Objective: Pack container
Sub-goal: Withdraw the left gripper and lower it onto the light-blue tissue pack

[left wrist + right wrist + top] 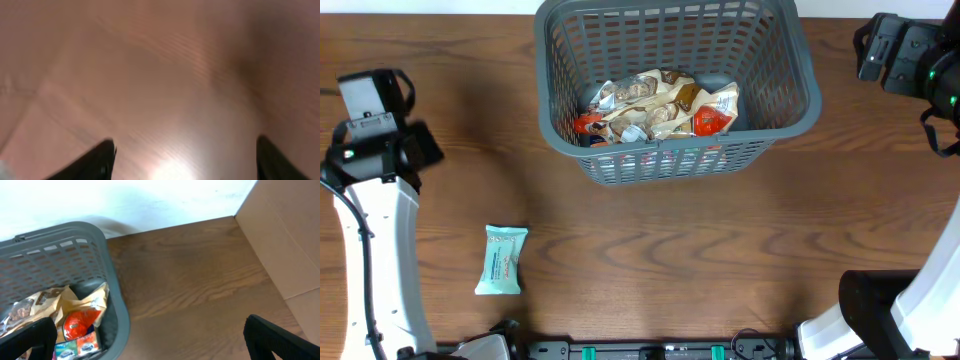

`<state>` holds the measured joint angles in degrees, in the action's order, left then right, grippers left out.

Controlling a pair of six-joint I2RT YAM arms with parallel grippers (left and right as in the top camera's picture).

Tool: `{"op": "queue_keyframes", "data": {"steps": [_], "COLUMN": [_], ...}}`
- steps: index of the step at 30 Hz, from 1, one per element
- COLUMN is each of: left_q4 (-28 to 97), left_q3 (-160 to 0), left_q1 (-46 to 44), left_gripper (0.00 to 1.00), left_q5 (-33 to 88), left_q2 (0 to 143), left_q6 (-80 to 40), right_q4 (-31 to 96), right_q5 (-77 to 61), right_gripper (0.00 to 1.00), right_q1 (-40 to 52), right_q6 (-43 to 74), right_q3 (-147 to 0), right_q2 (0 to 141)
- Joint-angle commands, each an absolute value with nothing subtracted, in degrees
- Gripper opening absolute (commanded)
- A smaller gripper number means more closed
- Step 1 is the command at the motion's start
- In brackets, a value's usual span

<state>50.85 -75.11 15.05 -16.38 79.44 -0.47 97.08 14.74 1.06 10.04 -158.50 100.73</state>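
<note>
Your left hand [184, 146], open and empty, is the nearer one to the pale packet [502, 260] on the worktop [670, 250].

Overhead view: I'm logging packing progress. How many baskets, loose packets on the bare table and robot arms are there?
Dark grey slotted plastic basket: 1
Mint-green snack packet loose on the wooden table: 1
Robot arms: 2 (left, right)
Total: 4
The snack packets piled in the basket overlap too much to count.
</note>
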Motion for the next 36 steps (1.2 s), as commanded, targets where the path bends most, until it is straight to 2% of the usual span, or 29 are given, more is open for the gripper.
{"op": "queue_keyframes", "data": {"steps": [1,6,7,12,14,20,25,30,36], "left_q4": [57.56,65.63,66.26,69.12,69.63,70.52,65.6,58.85,50.61], "left_q3": [-74.7,-68.18,-67.0,-60.53,-59.31,-59.02,-58.11,-52.23,-47.24], "left_q1": [15.03,15.03,15.03,15.03,15.03,15.03,15.05,15.05,15.05], "left_gripper": [0.61,0.62,0.65,0.67,0.72,0.79,0.83,0.83,0.82], "left_q5": [-10.15,1.85,2.26,3.7,3.92,3.88,3.31,-2.68,-2.61], "left_q2": [79.42,79.42,79.42,79.4,79.4,79.42,79.42,80.55,83.88], "left_q6": [-2.9,-2.85,-2.85,-0.78,0.8,10.15,17.1,17.32,16.71], "right_q4": [97.25,97.25,97.25,97.14,97.1,96.86,95.74,95.2,95.15], "right_q5": [14.79,14.79,14.81,15.03,15.2,15.44,15.64,15.66,15.64], "right_gripper": [0.99,0.99,0.99,0.99,0.99,0.99,0.99,0.99,0.99], "right_q1": [0.82,0.82,0.8,0.78,0.78,0.67,0.4,-0.51,-1.87], "right_q6": [10.17,9.91,9.52,7.57,7.49,6.09,5.02,5.02,5.02], "right_q3": [-158.41,-158.41,-158.41,-158.41,-158.41,-158.39,-158.41,-158.41,-158.39], "right_q2": [100.95,101.27,101.45,102.74,103.48,106.41,108.03,108.14,108.14]}}
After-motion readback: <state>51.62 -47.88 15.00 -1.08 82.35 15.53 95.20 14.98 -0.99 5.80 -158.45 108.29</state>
